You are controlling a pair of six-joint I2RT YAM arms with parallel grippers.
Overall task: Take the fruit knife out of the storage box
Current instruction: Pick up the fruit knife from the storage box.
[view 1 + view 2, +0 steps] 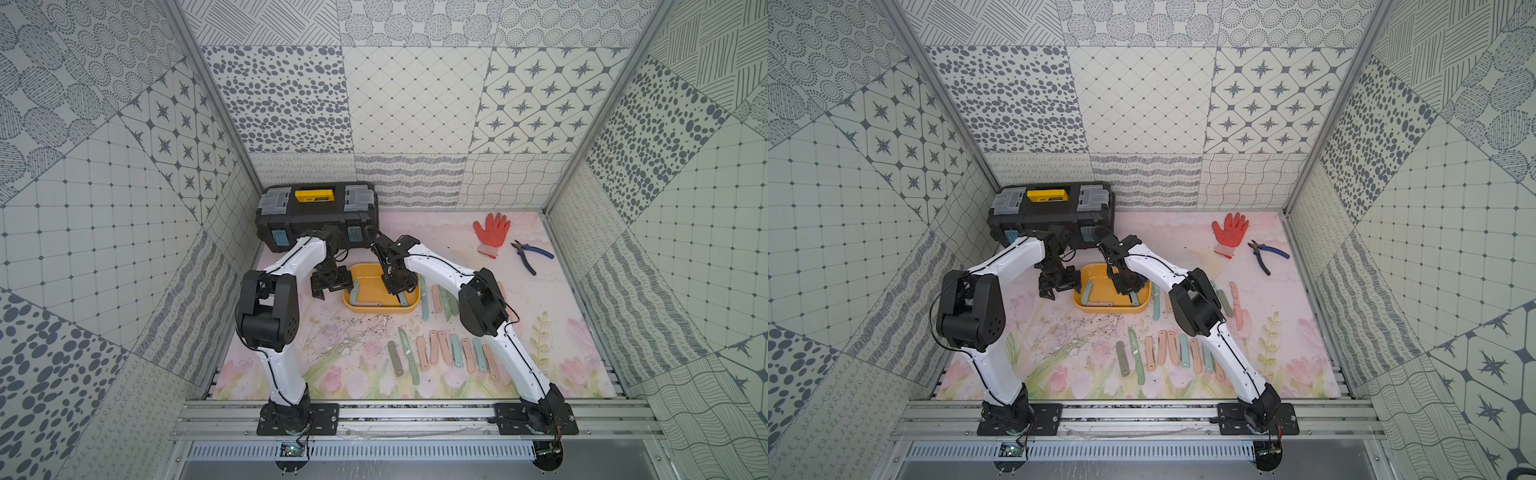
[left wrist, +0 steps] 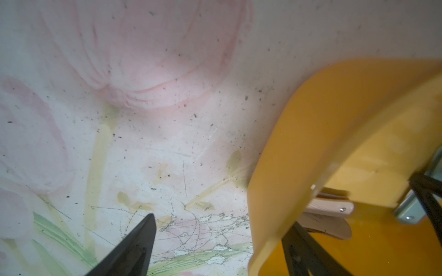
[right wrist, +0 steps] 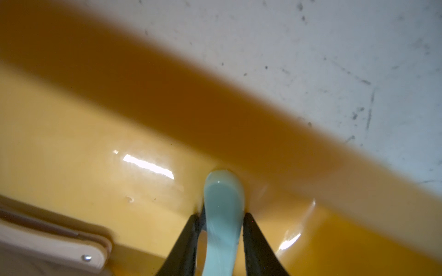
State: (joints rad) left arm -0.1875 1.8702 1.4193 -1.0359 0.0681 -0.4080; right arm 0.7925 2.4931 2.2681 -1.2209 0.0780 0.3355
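The left fingers (image 2: 134,251) stand wide apart astride the left wall of the yellow box (image 1: 374,309), holding nothing; at the box's right end the right fingers (image 3: 184,251) press both flanks of the pale blue knife (image 3: 223,215), apparently clamped, its length in line with them, end against the wall; lifting straight up looks safest, since other knives (image 1: 424,305) crowd the counter (image 1: 316,374) just right
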